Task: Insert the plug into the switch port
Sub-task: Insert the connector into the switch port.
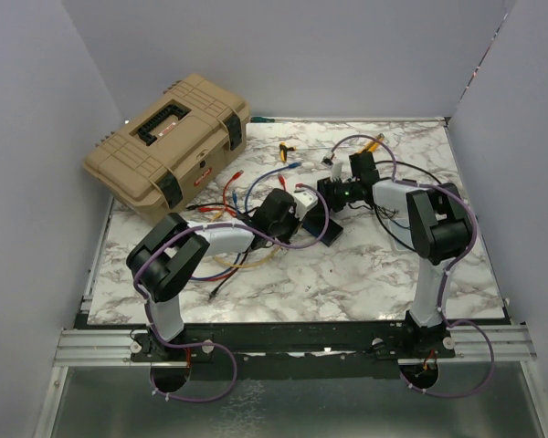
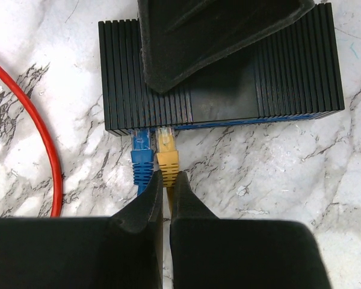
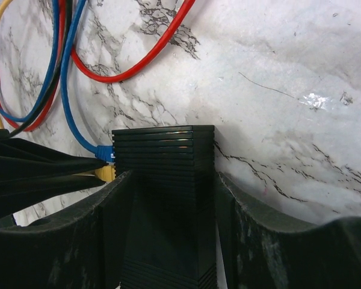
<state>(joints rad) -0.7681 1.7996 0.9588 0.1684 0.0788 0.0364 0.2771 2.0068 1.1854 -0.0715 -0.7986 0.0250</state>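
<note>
Along the near edge of the table (image 1: 347,292), just past the arm bases, a broad strip of marble lies open, widest toward the right wall. At mid-table the left pincer (image 2: 166,180) is pressed together on the tail of the yellow plug (image 2: 167,158). The plug's clear tip meets the front edge of the switch (image 2: 225,99); how deep it sits I cannot tell. The switch is a flat black box, ribbed at both ends and smooth across the middle, with a thin blue line along its port edge. A blue plug (image 2: 141,159) enters that edge just beside the yellow one, on its left, and a red cable (image 2: 48,144) curves over the marble well apart from both. The right pincer (image 3: 174,174) is spread, with a finger on each side of the switch; whether it clamps the box I cannot tell. Beyond, loose cables (image 1: 247,187) lie tangled. In the far-left corner, hard by the walls, sits a tan toolbox (image 1: 169,137), lid down, its contents hidden.
</note>
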